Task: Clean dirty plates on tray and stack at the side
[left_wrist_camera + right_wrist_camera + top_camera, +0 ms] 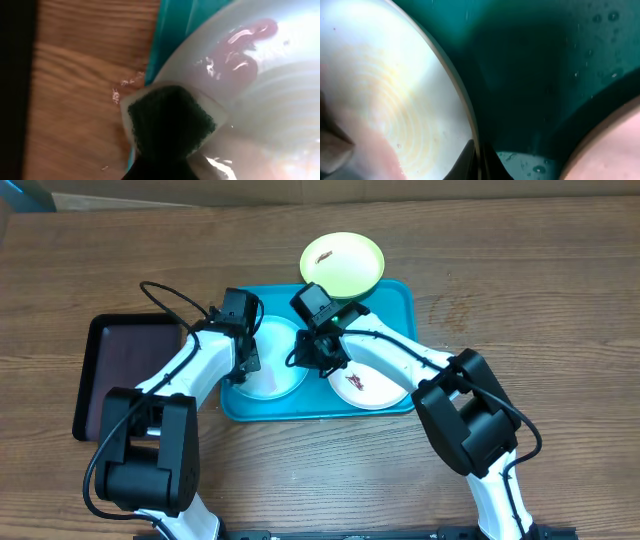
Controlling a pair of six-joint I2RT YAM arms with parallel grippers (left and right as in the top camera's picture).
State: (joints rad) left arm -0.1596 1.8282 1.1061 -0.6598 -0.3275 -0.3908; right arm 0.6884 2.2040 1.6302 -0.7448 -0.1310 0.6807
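the plates (345, 262) are three: two lie inside the turquoise tray (402, 298) and one sits at its far edge. at the far left a black tray (125, 365) rests on the wooden table (560, 290), just beside the turquoise one.

the left gripper (248, 362) is over the left side of the pale mint plate (272, 378), which lies in the tray's left half. its jaws are pressed together on a dark green scrub pad (170, 120) with a white edge. in the left wrist view the pad sits at that plate's rim, over the tray's edge (172, 30). a red smear (245, 50) shows on the plate beyond the pad.

the right gripper (318, 358) is at the same plate's right side. in the right wrist view its dark fingers (465, 162) pinch the plate's thin rim from both sides, with the wet tray floor (545, 75) beside it.

the white plate (372, 387) lies in the tray's right half, close beside the pale one, partly under the right arm, with a small dark smear (355, 381) on it.

the yellow-green plate sits at the tray's far side, overlapping the rim and reaching onto the table, and carries a small dark mark (326, 256).
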